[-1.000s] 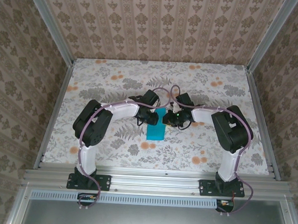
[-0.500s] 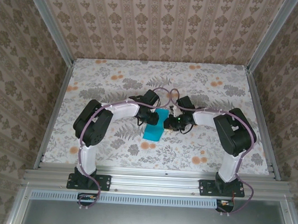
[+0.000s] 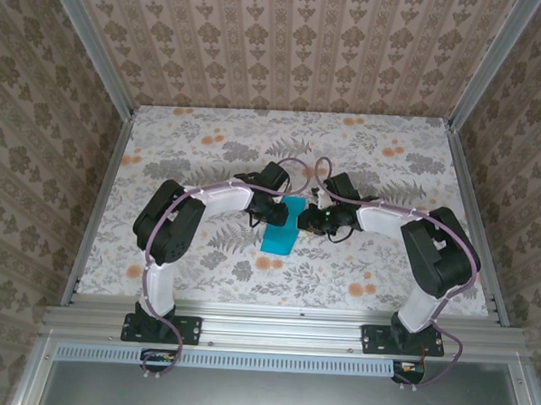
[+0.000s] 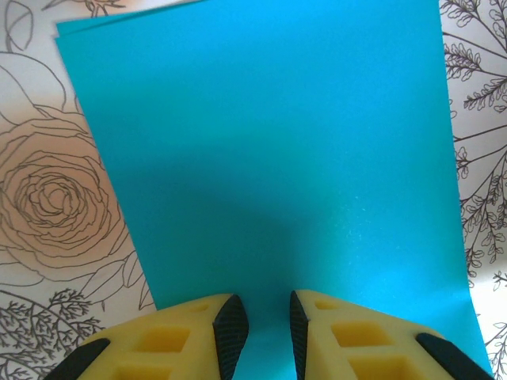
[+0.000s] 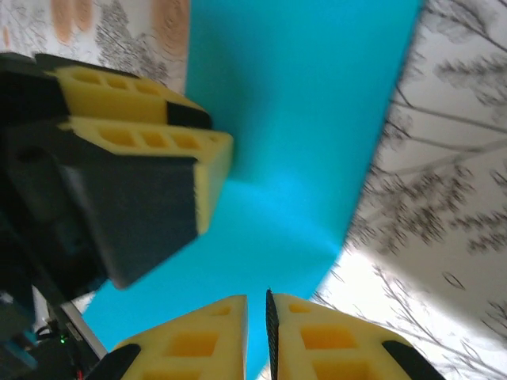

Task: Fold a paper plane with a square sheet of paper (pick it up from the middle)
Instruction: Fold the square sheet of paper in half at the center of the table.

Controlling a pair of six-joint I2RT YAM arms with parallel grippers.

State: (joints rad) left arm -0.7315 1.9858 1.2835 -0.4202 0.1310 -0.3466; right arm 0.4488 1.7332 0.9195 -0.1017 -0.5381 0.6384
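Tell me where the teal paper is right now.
In the top view the teal paper sits in the middle of the table, between the left gripper and the right gripper, with its right edge near the right gripper.

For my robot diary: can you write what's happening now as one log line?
step: folding | teal paper: folded rectangle on table | left hand: slightly open over paper | right hand: slightly open over paper edge

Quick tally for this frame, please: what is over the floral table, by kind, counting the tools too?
teal paper sheet: 1
yellow-fingered tools: 2 (left tool, right tool)
Total: 3
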